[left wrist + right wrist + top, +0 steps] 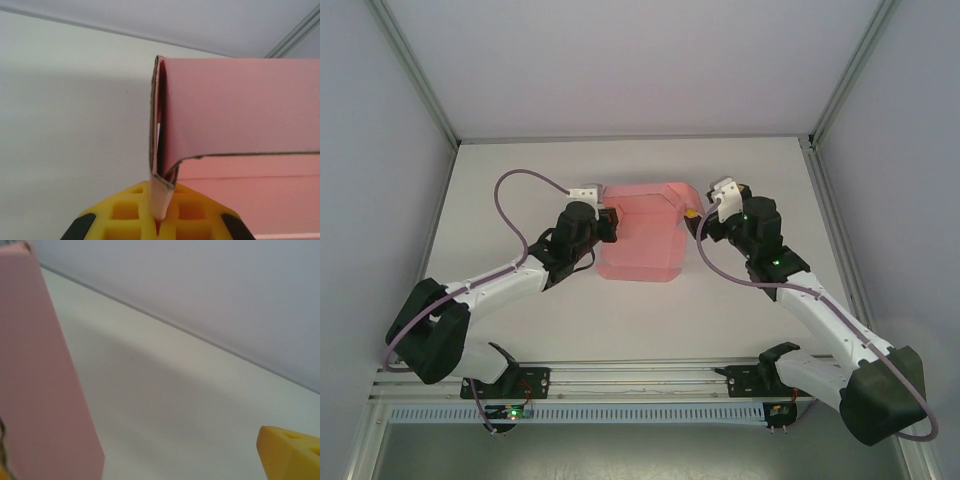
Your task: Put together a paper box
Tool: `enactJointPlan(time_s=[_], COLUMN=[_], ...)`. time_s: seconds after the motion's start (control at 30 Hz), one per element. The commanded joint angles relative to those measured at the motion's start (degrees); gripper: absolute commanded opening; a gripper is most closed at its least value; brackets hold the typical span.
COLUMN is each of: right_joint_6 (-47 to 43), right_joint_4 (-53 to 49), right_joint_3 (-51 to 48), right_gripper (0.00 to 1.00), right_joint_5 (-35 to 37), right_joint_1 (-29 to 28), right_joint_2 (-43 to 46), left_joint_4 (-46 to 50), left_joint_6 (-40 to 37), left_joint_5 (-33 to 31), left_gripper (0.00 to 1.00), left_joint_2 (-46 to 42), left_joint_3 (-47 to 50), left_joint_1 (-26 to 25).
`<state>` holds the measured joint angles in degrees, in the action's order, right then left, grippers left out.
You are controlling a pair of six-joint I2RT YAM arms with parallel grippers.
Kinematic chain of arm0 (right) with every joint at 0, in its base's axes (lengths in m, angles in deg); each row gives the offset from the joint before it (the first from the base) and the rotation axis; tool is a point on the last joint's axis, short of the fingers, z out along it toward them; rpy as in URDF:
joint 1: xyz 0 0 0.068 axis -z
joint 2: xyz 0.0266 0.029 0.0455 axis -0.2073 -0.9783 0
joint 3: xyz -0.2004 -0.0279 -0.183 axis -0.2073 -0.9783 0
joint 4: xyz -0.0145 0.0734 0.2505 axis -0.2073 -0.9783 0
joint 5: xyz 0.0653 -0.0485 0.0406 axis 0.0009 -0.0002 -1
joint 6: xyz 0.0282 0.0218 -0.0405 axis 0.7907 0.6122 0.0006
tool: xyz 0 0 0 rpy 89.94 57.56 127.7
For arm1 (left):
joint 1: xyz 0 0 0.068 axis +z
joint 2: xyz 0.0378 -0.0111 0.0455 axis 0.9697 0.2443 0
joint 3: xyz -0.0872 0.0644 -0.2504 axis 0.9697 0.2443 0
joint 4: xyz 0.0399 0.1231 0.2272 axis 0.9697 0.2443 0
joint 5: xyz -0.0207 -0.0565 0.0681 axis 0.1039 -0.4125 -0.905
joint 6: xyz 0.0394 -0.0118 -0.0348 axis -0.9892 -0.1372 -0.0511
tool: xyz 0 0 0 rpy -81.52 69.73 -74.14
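A white bench (640, 320) sits inside a booth of plain pale walls (620, 60) edged with a metal frame (420, 80). The pale pink paper box (640, 232), partly folded with raised sides, lies at mid-bench between the two arms. In the left wrist view, the yellow left fingers (106, 214) are pressed together, pinching a folded corner flap at the box's left edge. In the right wrist view, the right fingers (290, 452) are spread wide at the box's right side. A pink panel stands just beside one of them, well apart from the other.
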<state>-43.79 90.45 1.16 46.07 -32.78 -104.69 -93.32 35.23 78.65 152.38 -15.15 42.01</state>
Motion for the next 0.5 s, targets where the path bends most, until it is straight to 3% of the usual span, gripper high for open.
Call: enactJointPlan(time_s=[0.0,0.13,0.3,0.4,0.47], right_joint_6=[-0.8,0.1,-0.2,-0.9,0.1], right_joint_4=[5.8,8.7,16.2,21.9,20.7], right_joint_3=[-0.5,-0.4,-1.8,-3.6,-3.8], right_gripper=[0.98,0.98,0.98,0.98,0.98], right_joint_5=[-4.3,-2.3,8.4,13.6,13.4], right_joint_1=[-1.2,-3.3,-9.0,-11.5,-11.4], right_joint_2=[-1.7,-5.2,-10.0,-11.0,-9.4], left_joint_4=[-0.5,-2.2,-3.9,-3.4,-1.3], left_joint_6=[-0.3,0.9,3.4,4.4,4.5], left_joint_5=[2.8,4.2,5.1,3.8,0.8], left_gripper=[0.00,0.00,0.00,0.00,0.00], left_joint_2=[1.1,1.4,1.6,1.6,1.4], left_joint_3=[-1.5,-1.4,-1.2,-1.2,-1.4], left_joint_1=[0.5,0.5,0.6,0.6,0.6])
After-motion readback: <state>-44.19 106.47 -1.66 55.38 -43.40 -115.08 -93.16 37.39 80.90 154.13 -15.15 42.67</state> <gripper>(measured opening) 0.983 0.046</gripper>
